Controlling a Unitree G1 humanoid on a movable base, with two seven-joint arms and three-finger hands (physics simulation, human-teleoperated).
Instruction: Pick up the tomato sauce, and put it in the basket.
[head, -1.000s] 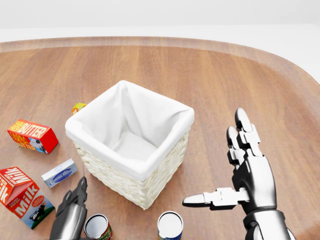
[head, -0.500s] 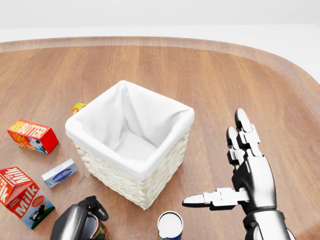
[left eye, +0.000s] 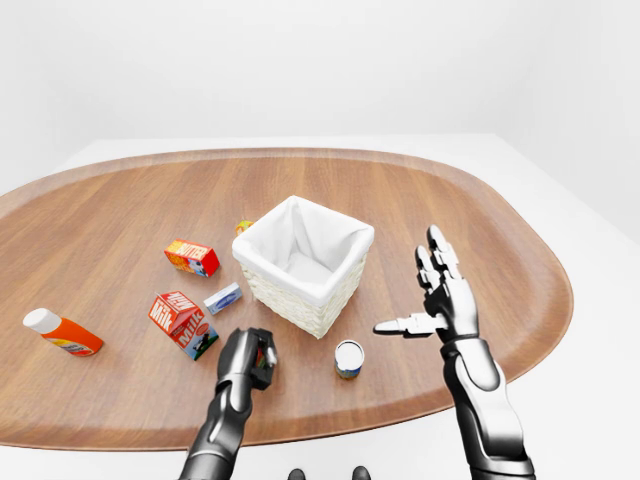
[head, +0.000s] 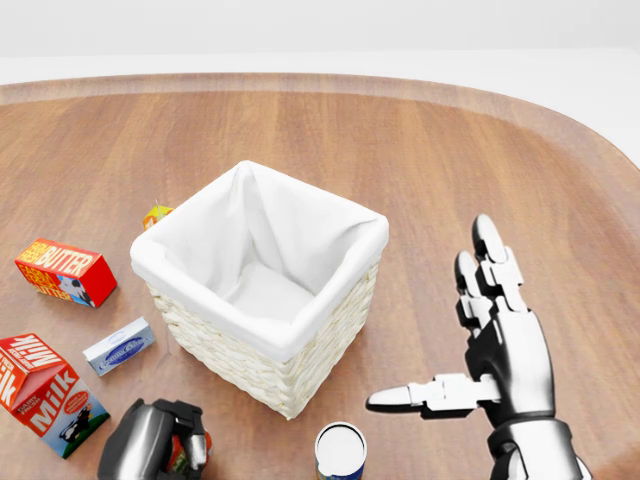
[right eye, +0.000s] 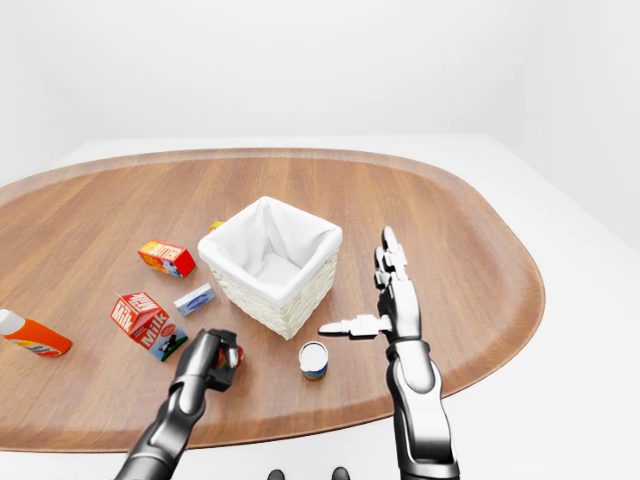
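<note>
One small can, the tomato sauce (head: 178, 452), is gripped by the left hand (head: 155, 445) near the head view's bottom edge, just below the basket (head: 262, 350). It is judged rigid, fairly heavy and smooth-sided, best clasped around its middle. The right hand (head: 495, 345) is spread open, empty. A broad wooden table (left eye: 480, 230) is set in a white room

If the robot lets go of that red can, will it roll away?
Probably not while upright: the tomato sauce can looks round with flat ends. Tipped over, it could roll across the smooth table. It seems stiff, so the left hand wrapped around it shouldn't squash it.
</note>
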